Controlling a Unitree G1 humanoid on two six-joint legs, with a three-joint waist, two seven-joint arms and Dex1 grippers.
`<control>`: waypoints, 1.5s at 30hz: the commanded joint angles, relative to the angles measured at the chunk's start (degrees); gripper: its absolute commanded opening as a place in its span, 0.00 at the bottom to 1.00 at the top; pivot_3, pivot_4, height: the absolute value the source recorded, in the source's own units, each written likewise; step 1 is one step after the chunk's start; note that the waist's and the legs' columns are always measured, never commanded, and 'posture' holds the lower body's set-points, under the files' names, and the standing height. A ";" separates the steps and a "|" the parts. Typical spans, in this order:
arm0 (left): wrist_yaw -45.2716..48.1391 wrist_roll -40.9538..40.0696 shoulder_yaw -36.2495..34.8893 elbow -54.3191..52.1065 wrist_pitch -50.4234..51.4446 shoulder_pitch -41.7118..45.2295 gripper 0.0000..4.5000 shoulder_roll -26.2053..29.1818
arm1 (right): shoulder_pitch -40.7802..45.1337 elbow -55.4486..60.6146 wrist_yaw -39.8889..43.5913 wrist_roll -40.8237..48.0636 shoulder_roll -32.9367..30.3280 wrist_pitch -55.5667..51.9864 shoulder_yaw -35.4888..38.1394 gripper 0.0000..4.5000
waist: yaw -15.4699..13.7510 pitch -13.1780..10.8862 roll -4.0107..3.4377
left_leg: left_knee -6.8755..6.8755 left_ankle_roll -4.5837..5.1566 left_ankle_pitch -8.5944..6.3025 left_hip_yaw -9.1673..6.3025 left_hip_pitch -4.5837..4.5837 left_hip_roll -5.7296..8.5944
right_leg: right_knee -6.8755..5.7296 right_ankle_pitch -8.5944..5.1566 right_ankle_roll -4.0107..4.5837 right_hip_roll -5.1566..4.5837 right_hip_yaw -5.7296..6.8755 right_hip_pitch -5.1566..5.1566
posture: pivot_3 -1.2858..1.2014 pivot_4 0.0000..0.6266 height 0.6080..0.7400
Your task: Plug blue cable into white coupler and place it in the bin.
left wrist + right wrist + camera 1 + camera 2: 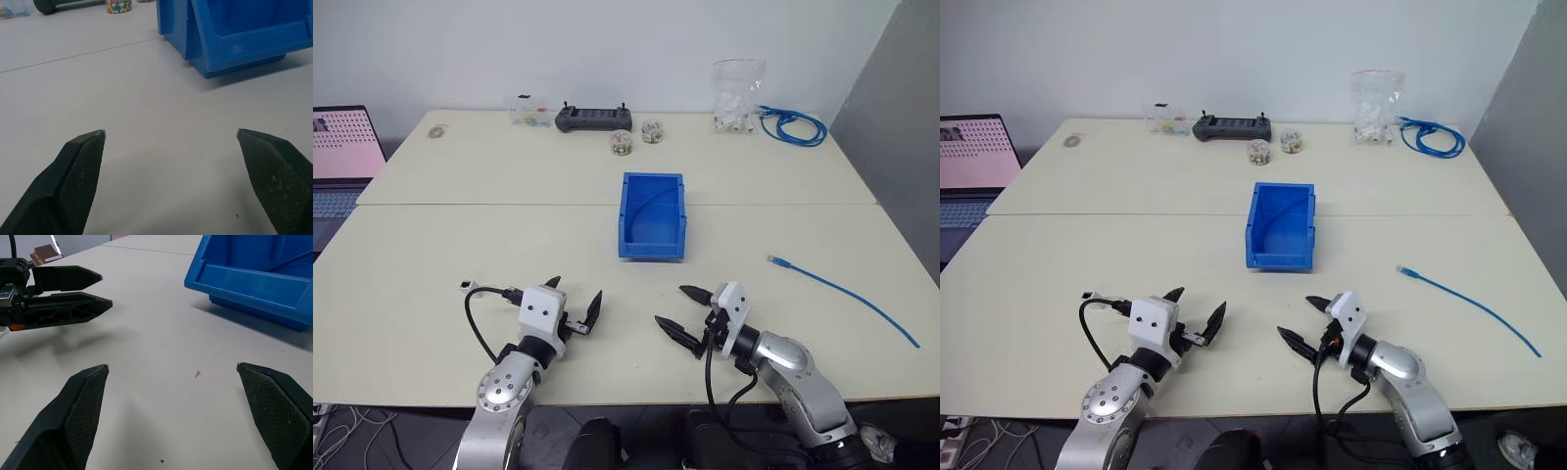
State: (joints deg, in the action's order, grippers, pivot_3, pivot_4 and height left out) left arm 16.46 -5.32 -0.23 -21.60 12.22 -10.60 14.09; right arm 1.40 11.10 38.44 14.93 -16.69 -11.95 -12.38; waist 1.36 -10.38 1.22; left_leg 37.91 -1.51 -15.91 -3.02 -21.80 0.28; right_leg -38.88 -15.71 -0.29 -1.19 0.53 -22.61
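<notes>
1. The blue cable point(842, 287) lies loose on the right side of the tabletop point(460, 235), well apart from both claws, with its small clear plug at the end nearer the bin and the rest trailing away to the near right.
2. It looks light, thin and floppy, so I judge it will sag and swing if lifted mid-length. The best hold is probably just behind the plug, where the claw can steer the tip.
3. The plug is likely hard, smooth plastic with a delicate latch tab, so a gentle pinch on the sides would suit it.
4. I can make out the white coupler on the tabletop, just left of the left claw. White parts sit in a clear bag point(736, 98) at the far right, beside a coiled bundle of blue cable point(793, 125). The coupler looks small, stiff and light, and easy to push away when the plug is pressed in.
5. The bin point(653, 215) stands at mid-tabletop, empty apart from a thin line across its floor. It is rigid, with upright walls and an open top.
6. The left claw point(576, 305) and the right claw point(685, 313) hover near the front edge, each spread wide and holding nothing.
7. No brand, label or writing can be read. The laptop point(342, 157) screen at the far left shows only tiny marks.
</notes>
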 commanded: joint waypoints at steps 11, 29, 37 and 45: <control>-1.48 2.59 -0.19 -0.88 -0.92 0.67 1.00 0.62 | 1.48 0.27 0.56 0.27 0.01 1.10 0.44 0.99 | 0.01 0.00 0.00 | 0.00 0.00 0.00 0.00 0.00 0.00 | 0.00 0.00 0.00 0.00 0.00 0.00 | 0.52 0.24 1.00; 14.85 -8.55 1.19 -5.67 -1.33 4.21 1.00 8.17 | 0.40 2.19 -0.19 1.07 -1.20 3.53 3.79 0.99 | -0.03 0.00 0.00 | 0.01 0.00 0.00 0.01 0.00 0.01 | 0.00 0.00 0.00 0.00 -0.01 0.00 | 0.52 0.24 1.00; 23.56 -13.27 6.57 -5.69 6.98 14.50 1.00 12.66 | -1.63 8.83 4.65 7.45 -15.65 -2.73 18.19 0.99 | -0.50 -0.03 -0.02 | 0.01 0.00 0.00 0.01 -0.03 0.04 | 0.00 -0.01 -0.01 0.00 0.00 0.00 | 0.52 0.24 1.00; 27.81 -11.52 11.97 -0.62 7.52 22.07 1.00 13.15 | 4.68 -10.49 11.24 2.78 -31.37 -3.83 22.98 0.99 | -0.31 -0.05 0.00 | 0.02 0.01 0.00 0.11 0.03 0.04 | 0.02 -0.01 -0.01 0.04 -0.04 0.07 | 0.52 0.24 1.00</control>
State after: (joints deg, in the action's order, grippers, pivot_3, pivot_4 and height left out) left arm 43.40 -17.53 10.22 -22.47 20.84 10.51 27.59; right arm 3.12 5.89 47.55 19.23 -45.81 -16.74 10.10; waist 1.05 -10.43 1.22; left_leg 37.91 -1.50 -15.90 -2.92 -21.77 0.32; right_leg -38.86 -15.72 -0.30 -1.15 0.50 -22.54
